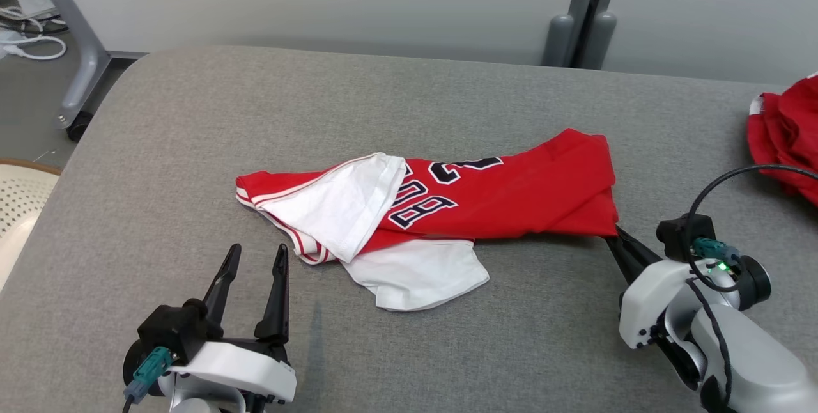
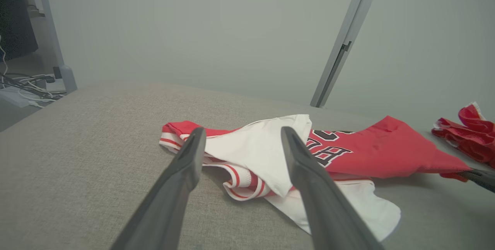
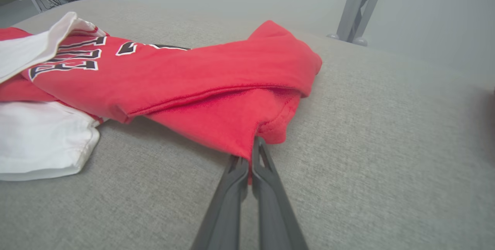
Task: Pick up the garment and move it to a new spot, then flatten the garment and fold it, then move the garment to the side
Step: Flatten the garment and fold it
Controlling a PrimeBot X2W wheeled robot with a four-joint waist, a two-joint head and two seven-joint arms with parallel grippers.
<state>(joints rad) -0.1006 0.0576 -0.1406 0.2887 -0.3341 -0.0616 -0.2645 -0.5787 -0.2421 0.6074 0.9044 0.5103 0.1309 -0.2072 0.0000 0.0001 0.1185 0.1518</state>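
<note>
The red and white garment (image 1: 511, 199) lay crumpled in the middle of the grey table (image 1: 447, 93). The right gripper (image 3: 253, 147) had its fingers clenched on the garment's near right corner. The left gripper (image 1: 258, 250) sat near and left of it, fingers spread, holding nothing.

- I get bright, even, soft light across the whole worktop (image 1: 192, 144); its grey weave reads crisply in the head view.
- Shadows are faint: a pale streak falls just right of the left gripper (image 1: 258, 250), and a soft dark band lies under the garment (image 1: 511, 195) along its near edge.
- In the left wrist view the near fingers (image 2: 172, 192) look soft, and the wall behind is hazy.
- The right wrist view darkens and smears at its right edge, and the post (image 3: 359, 6) leans with lens distortion.
- A small green light (image 1: 722, 266) glows near the worktop's right edge.
</note>
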